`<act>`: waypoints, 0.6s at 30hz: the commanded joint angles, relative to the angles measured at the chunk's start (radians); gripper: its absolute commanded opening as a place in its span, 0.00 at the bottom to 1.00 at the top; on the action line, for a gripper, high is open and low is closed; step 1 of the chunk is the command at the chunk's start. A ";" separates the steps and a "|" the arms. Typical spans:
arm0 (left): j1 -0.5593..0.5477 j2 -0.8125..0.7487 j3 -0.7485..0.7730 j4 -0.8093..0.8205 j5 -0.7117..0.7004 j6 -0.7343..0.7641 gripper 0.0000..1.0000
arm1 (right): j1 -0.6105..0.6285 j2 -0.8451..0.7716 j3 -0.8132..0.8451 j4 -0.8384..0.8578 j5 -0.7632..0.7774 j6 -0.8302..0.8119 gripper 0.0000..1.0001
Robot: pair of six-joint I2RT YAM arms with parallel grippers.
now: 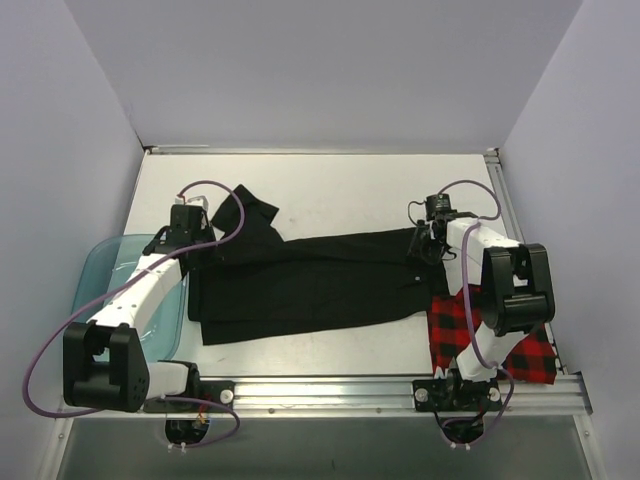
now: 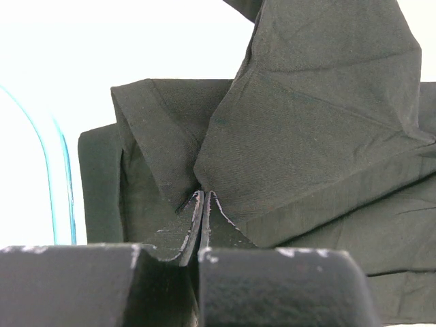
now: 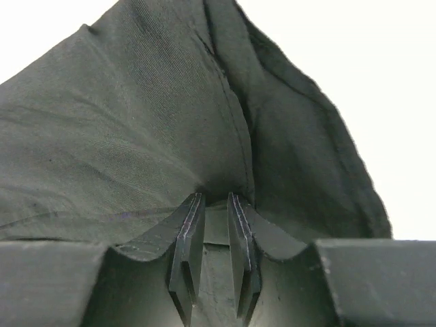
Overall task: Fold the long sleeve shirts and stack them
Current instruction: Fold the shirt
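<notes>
The black long sleeve shirt (image 1: 300, 285) lies spread across the middle of the table, one sleeve folded up at its far left. My left gripper (image 1: 190, 228) is at the shirt's left end, shut on a pinch of black cloth (image 2: 306, 102) that rises from its closed tips (image 2: 205, 194). My right gripper (image 1: 428, 240) is at the shirt's right end. Its jaws (image 3: 214, 197) stand narrowly apart, with the black fabric (image 3: 136, 122) bunched right at the tips. The red-and-black check shirt (image 1: 460, 322) lies crumpled at the near right, partly under the right arm.
A translucent teal tub (image 1: 110, 268) sits at the left edge under the left arm, and its rim (image 2: 61, 177) shows in the left wrist view. White walls close in the table on three sides. A metal rail (image 1: 320, 392) runs along the near edge.
</notes>
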 commanded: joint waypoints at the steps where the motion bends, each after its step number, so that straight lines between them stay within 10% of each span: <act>1: 0.003 -0.040 -0.010 0.006 0.003 -0.004 0.00 | -0.014 -0.076 0.010 -0.025 0.028 -0.022 0.22; 12: 0.003 -0.016 -0.030 -0.081 0.006 -0.023 0.00 | 0.015 -0.129 0.069 -0.050 -0.014 0.003 0.29; 18: 0.008 0.079 -0.004 -0.161 0.041 -0.035 0.29 | 0.046 -0.166 0.067 -0.050 -0.032 -0.003 0.32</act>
